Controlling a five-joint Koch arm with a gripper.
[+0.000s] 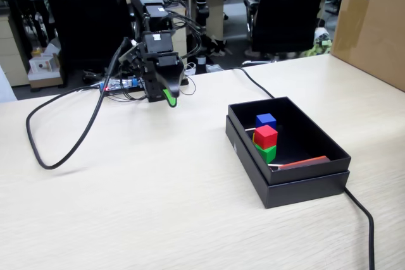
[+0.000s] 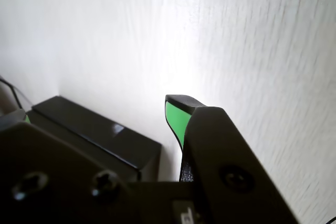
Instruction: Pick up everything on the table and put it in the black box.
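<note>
**Blocks in the box, arm back at its post**

Behind the big pale table (image 1: 158, 207) sit office chairs and desks, and a brown carton (image 1: 373, 23) stands at the far right edge in the fixed view. None of that belongs to the job.

Look first at the black box (image 1: 304, 184). It sits on the right side of the table, with its bottom tucked inside its own lid, so it has a double wall. A red block (image 1: 266, 136) rests on top of a green block (image 1: 267, 153). A blue block (image 1: 266, 120) is just behind them. A thin bit of yellow block (image 1: 254, 138) peeks out at the left of the red one, mostly hidden. They seem to have landed close together and piled up. I see no blocks left on the bare table, so I think the job is done, or very nearly.

Well apart from the box, at the back of the table, the gripper (image 1: 169, 98) points down near the arm's base. It looks folded up to rest. It holds nothing that I can see. Two green-lined tips show in the wrist view, well apart, so I can tell that the jaws are open.

Black cables (image 1: 63, 150) loop over the table on the left and run past the box on the right.
</note>
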